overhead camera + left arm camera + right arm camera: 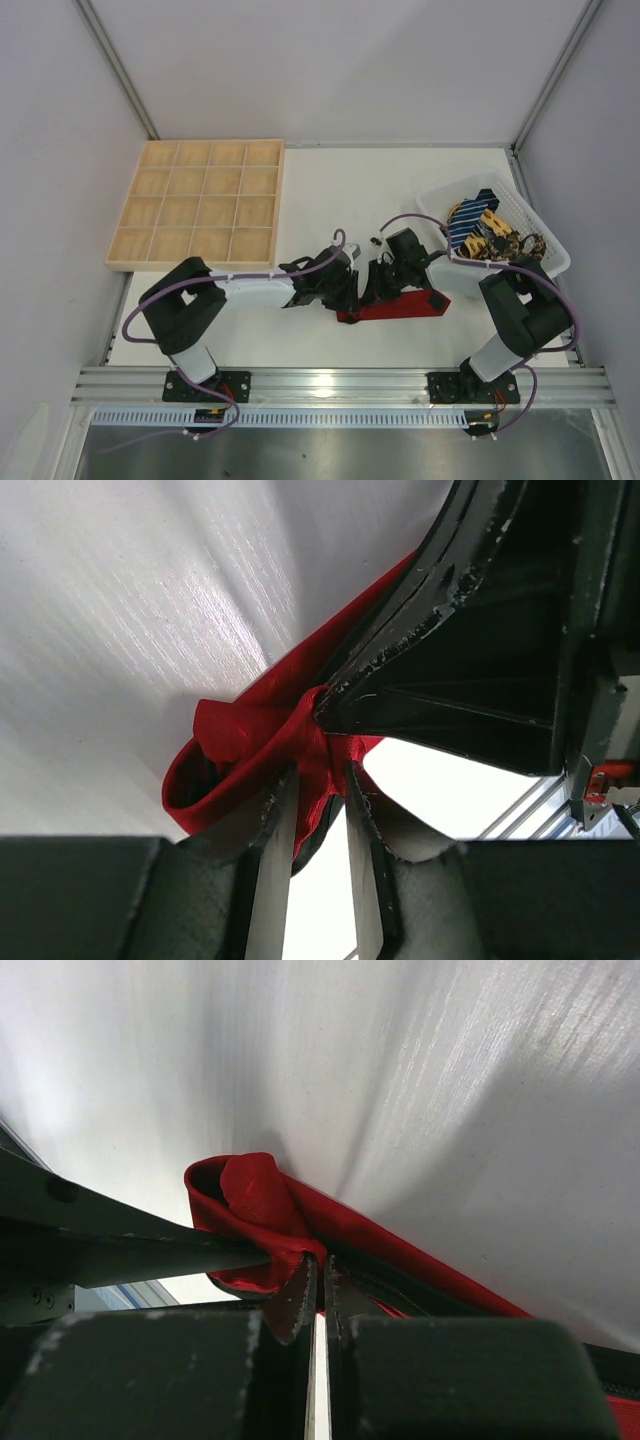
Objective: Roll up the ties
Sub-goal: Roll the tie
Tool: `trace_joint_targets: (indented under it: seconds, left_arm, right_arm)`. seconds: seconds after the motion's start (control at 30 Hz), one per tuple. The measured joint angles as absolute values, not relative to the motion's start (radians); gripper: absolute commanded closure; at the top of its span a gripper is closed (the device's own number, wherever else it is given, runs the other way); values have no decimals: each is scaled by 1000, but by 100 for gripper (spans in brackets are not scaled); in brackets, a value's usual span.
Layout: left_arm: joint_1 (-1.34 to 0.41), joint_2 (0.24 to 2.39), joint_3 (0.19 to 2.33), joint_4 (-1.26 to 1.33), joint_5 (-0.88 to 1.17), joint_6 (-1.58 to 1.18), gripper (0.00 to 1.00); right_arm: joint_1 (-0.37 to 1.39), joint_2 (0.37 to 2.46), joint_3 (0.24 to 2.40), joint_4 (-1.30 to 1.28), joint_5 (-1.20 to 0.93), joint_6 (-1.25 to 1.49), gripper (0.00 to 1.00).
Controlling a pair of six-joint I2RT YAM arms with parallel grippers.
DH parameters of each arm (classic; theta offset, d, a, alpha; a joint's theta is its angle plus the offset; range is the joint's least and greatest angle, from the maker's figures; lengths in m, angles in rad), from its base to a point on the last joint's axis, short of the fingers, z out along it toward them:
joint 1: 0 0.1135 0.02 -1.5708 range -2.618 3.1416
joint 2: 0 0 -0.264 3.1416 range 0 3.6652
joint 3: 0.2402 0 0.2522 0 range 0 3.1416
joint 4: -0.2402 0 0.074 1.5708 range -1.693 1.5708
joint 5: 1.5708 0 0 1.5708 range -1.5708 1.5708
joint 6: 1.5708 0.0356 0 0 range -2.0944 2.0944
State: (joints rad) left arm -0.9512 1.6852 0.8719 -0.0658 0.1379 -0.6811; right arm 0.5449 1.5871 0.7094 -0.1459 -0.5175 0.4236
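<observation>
A plain red tie (400, 305) lies on the white table between the two arms, its left end curled into a loose roll (225, 750). My left gripper (322, 775) has its jaws narrowly apart, and a fold of the red tie fills the gap at the tips. From the other side my right gripper (320, 1265) is shut on the tie's edge beside the roll (250, 1195). In the top view both grippers, left (350, 285) and right (385, 283), meet over the tie's left end. More ties (480, 230), navy striped, mustard and speckled, lie heaped in a basket.
The white plastic basket (535, 215) stands at the right, close to the right arm. A wooden tray with a grid of compartments (195, 143) sits at the back left. Purple cables loop over both arms. Grey walls close in the table on three sides.
</observation>
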Motion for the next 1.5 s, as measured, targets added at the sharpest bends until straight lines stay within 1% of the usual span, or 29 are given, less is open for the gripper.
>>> trace_joint_targets:
  seconds: [0.13, 0.17, 0.23, 0.27, 0.37, 0.43, 0.47, 0.53, 0.7, 0.8, 0.9, 1.03, 1.17, 1.3, 1.5]
  left_arm:
    - [-951, 1705, 878, -57, 138, -683, 71]
    - [-951, 1709, 879, -52, 138, -683, 72]
    - [-950, 1716, 879, -40, 138, -684, 72]
    - [-950, 1718, 879, -36, 138, -685, 73]
    - [-947, 1728, 879, -28, 139, -689, 73]
    - [-946, 1730, 879, -25, 142, -691, 73]
    - [-945, 1730, 879, -24, 142, -692, 73]
    - [-945, 1730, 879, -24, 143, -692, 73]
    - [-945, 1730, 879, -24, 143, -693, 73]
    - [-944, 1730, 879, -24, 143, -699, 73]
    - [-944, 1730, 881, -25, 143, -699, 73]
    - [-943, 1730, 881, -25, 143, -700, 73]
    - [-943, 1729, 881, -26, 143, -700, 73]
    - [-943, 1728, 881, -28, 142, -700, 73]
    - [-943, 1726, 881, -32, 142, -700, 73]
  right_arm:
    - [543, 1587, 720, -162, -514, 420, 90]
    - [543, 1587, 725, -169, -511, 418, 85]
    - [541, 1585, 741, -196, -494, 416, 80]
    - [541, 1582, 748, -210, -484, 416, 73]
    - [540, 1552, 772, -262, -431, 419, 61]
    - [537, 1527, 791, -294, -382, 419, 55]
    - [535, 1515, 804, -308, -359, 419, 50]
    - [528, 1496, 830, -332, -302, 424, 45]
    - [509, 1487, 857, -348, -254, 424, 45]
    - [506, 1483, 839, -333, -288, 421, 46]
    - [506, 1465, 777, -295, -343, 421, 48]
    - [507, 1415, 665, -249, -408, 427, 53]
    - [507, 1397, 607, -181, -449, 446, 59]
    - [507, 1397, 595, -112, -473, 471, 62]
    - [507, 1445, 596, -46, -492, 486, 69]
